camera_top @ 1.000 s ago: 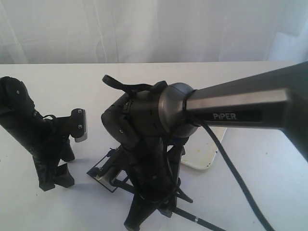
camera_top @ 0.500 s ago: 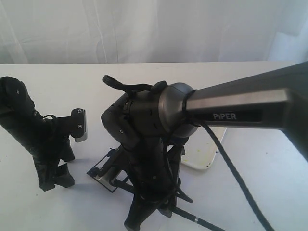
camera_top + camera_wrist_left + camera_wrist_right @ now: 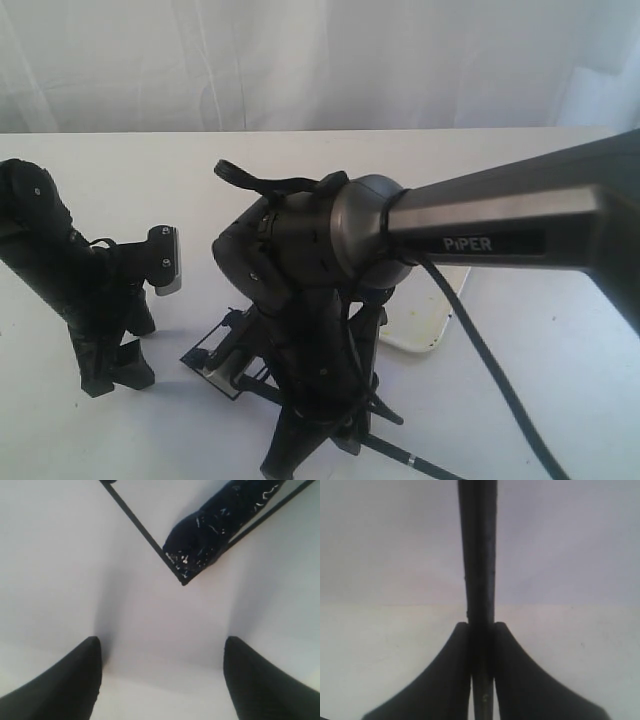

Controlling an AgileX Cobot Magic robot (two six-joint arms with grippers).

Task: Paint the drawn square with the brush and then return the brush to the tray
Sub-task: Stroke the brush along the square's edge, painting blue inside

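The drawn square shows one corner in the left wrist view, its thin black outline holding a dark blue smear. In the exterior view the square peeks out beside the right arm. My right gripper is shut on the brush, whose black shaft runs straight out between the fingers; the tip is out of view. The brush's rear end with its silver band sticks out behind the right gripper. My left gripper is open over white paper near the square's corner, holding nothing.
The tray lies behind the right arm, mostly hidden by it, with only a white rounded corner showing. The left arm stands at the left over the white table. A white curtain closes the back.
The right arm has hardly moved over the square. The left arm has not moved.
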